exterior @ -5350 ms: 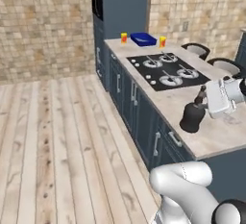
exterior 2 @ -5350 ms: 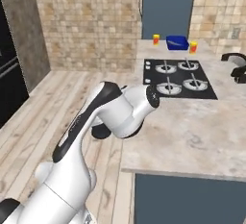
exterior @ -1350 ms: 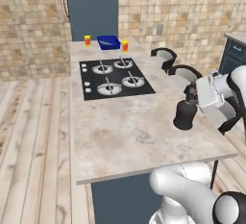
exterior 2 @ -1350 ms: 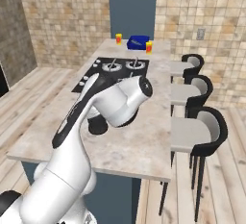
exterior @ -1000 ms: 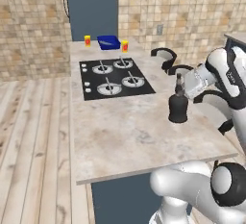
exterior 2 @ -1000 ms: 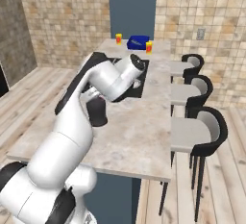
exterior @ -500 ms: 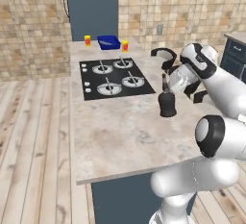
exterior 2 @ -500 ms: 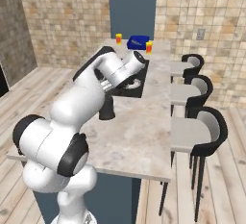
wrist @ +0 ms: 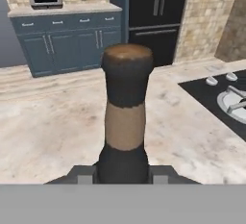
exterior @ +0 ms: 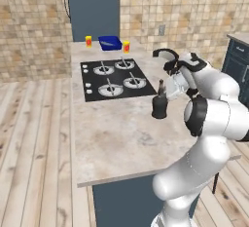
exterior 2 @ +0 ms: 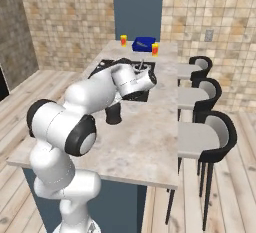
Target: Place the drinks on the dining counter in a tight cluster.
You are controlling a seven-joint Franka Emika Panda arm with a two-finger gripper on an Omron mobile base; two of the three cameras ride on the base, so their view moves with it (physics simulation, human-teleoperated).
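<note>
The two-finger gripper (wrist: 123, 174) of the white arm is clenched around the thin neck of the squat black bottle with a brown band (exterior: 159, 105), as the hand view shows between the two dark finger tips. The bottle is upright just beside the right edge of the black four-burner cooktop (exterior: 111, 78), with its base still above the beige marble-look dining counter (exterior: 116, 138).

To do this step well, I think the bottle should be kept vertical and lowered until it rests flat, and the fingers should open only then, so that it does not tip. A bare spot should stay beside it for the other drinks.

Compared with half a second ago, the bottle sits a little closer to the cooktop, and the grip on it has not changed.
</note>
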